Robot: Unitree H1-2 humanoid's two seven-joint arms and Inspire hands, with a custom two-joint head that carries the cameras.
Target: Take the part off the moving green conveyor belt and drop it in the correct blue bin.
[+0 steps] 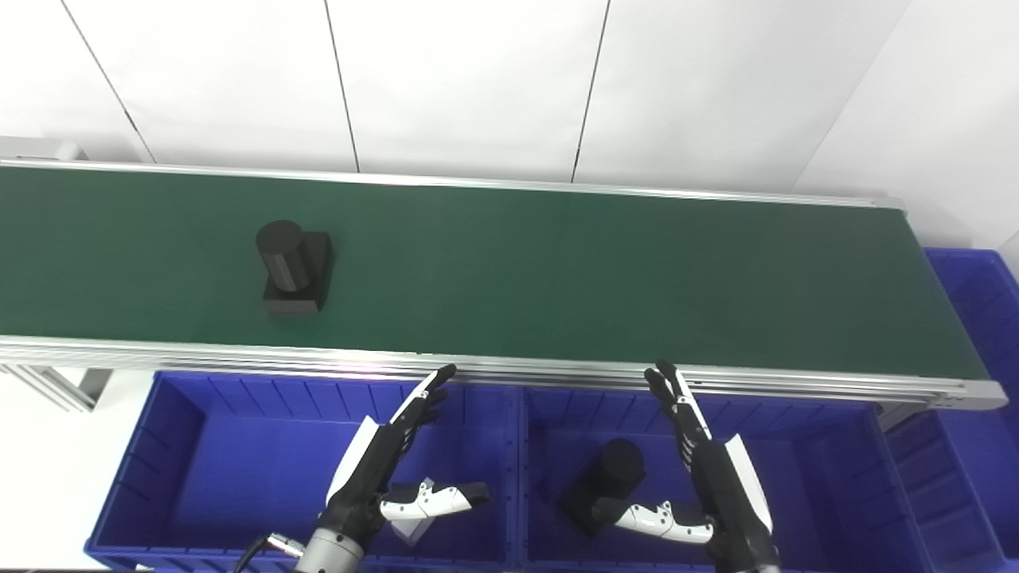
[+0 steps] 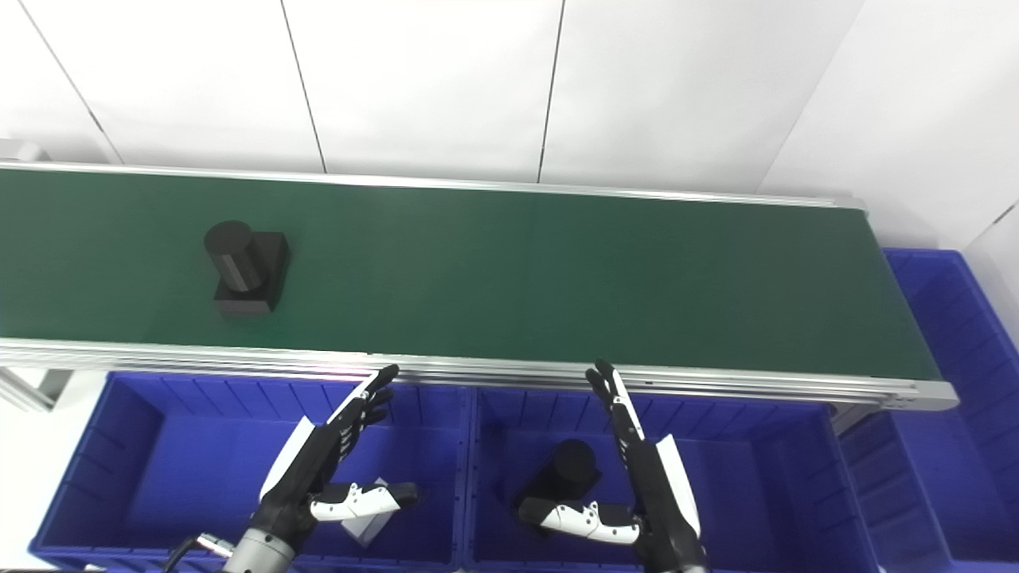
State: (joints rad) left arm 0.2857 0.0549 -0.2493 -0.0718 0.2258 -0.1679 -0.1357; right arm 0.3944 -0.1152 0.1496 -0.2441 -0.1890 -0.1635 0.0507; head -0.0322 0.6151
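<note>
The part [image 1: 293,267] sits on the belt [image 1: 557,270] toward its left end, well apart from both hands. It is one black piece, a short cylinder standing on a square base; it looks rigid and probably light, best taken around the cylinder. A second such part [image 1: 609,481] lies in the middle bin [image 1: 804,446], and something small and white, hard to identify, in the left bin [image 1: 239,446]. Three bins show, the third [image 1: 975,318] at right. The left hand [image 1: 390,465] and right hand [image 1: 704,469] hover over the bins, fingers spread, empty.
</note>
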